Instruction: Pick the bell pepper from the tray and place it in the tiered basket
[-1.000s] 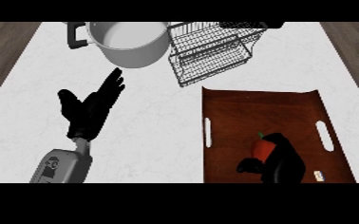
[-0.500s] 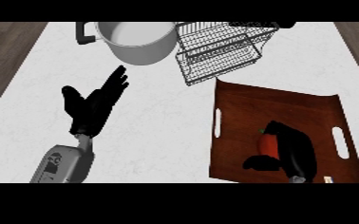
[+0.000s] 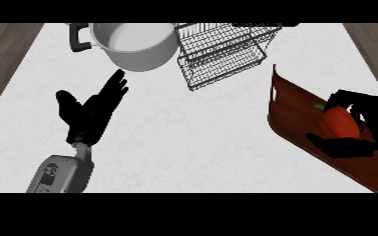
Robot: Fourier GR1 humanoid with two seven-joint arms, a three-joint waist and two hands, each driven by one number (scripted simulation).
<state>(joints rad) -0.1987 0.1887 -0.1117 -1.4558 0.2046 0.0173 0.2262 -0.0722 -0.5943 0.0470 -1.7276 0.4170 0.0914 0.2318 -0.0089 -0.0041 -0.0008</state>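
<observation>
The red bell pepper (image 3: 337, 122) sits inside the right hand (image 3: 348, 145), over the brown tray (image 3: 289, 114) at the right edge of the head view. The hand's dark fingers curl over the pepper's top and far side, and the thumb wraps beneath it, so the hand is closed round the pepper. Whether the pepper touches the tray floor cannot be told. Its green stem shows at its upper left, pointing away from the hand's palm and toward the tray's left wall; the pepper looks roughly as tall as wide, so no long axis is clear.

The tray lies tilted in the view on a white, faintly marbled counter (image 3: 207, 145), with a slot handle in its left wall. Beyond the tray, up the counter, stands the wire tiered basket (image 3: 221, 55), and just left of the basket a grey pot (image 3: 136, 45) with a dark side handle. Strips of wooden floor show at both upper corners.

Well left of the tray, the left hand (image 3: 88, 112) rests open above the counter, fingers straight and pointing toward the pot.
</observation>
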